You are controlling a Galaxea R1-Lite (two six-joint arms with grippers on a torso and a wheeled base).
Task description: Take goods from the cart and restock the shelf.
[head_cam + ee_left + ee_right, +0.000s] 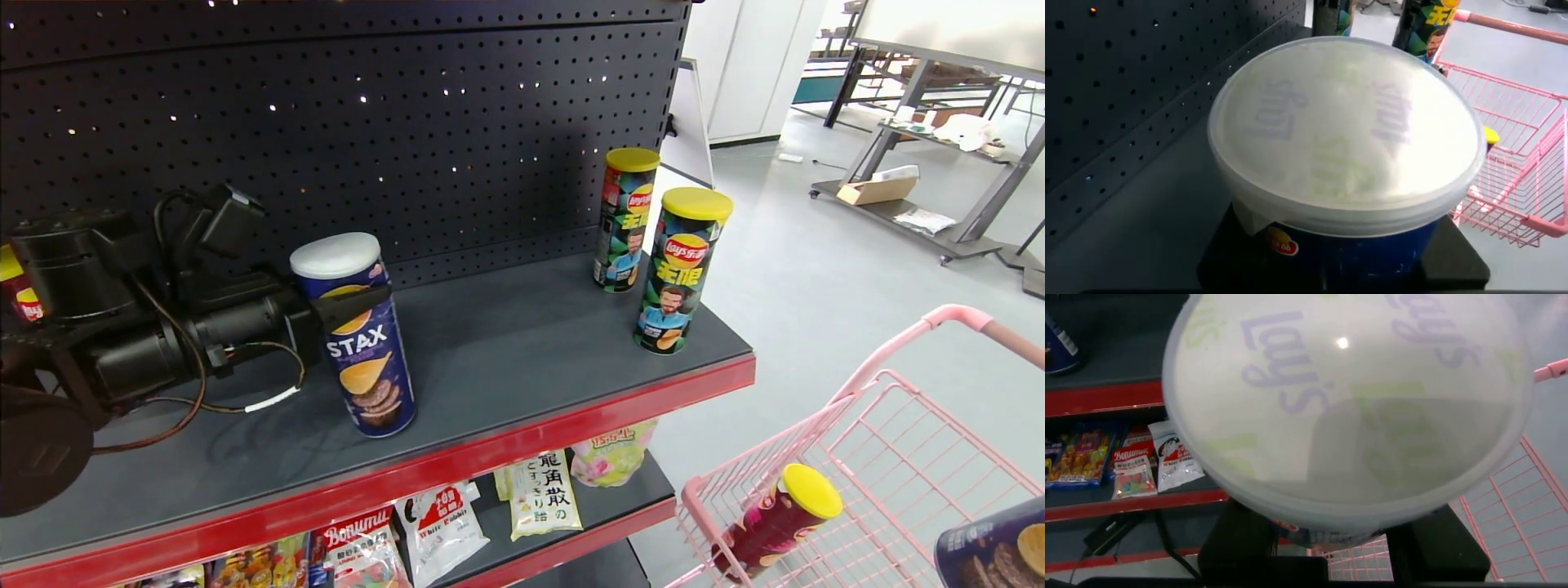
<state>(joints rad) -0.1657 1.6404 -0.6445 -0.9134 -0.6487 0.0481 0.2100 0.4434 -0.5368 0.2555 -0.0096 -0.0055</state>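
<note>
The shelf [506,351] takes up most of what I see: a dark board with a red front edge and a perforated back panel [408,106]. To its right on the floor stands the pink wire cart [886,357]. My left hand [351,314] is clamped on a blue can [363,359] just under its white lid. The can stands on the shelf board, left of the middle and near the front edge. From the left wrist, the lid [1347,139] sits right above the black pads [1249,253], which press against the can's sides. My right hand [1347,555] is closed on a second blue can [992,543] beside the cart; I cannot tell whether it hangs over the basket or just next to it. Two yellow-lidded cans stand upright at the shelf's right end, one by the back panel [624,220], the other [682,273] nearer the front edge, close together. A maroon can [775,514] with a yellow lid leans in the cart's corner. Snack bags [539,490] lie on the lower shelf.
</note>
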